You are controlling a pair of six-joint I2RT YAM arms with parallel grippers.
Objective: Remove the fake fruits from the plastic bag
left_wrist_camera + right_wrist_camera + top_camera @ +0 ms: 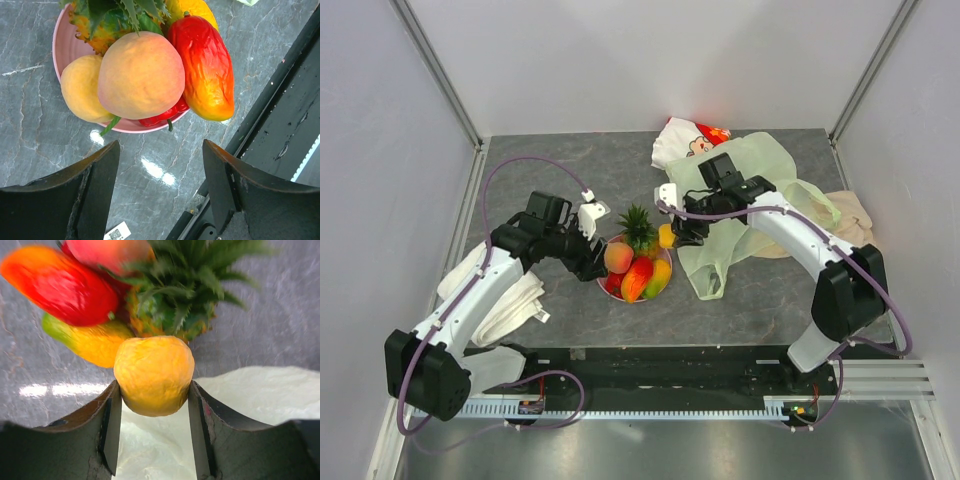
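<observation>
Holding yellow fruit (154, 372) clamped in right gripper (153, 386), between plastic bag (760, 165) and pink plate (62, 47); next likely: set down, release; left gripper (161, 162) wide, empty

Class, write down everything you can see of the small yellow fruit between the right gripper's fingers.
The yellow fruit is small and roundish, orange-yellow, with a wrinkled, dimpled skin like moulded plastic and a shallow dent on top. It looks whole. The right gripper clamps it, its dark fingers pressing on both sides. It hangs above the pale plastic bag, just to the right of the pineapple. Whether it touches the pineapple cannot be told.
</observation>
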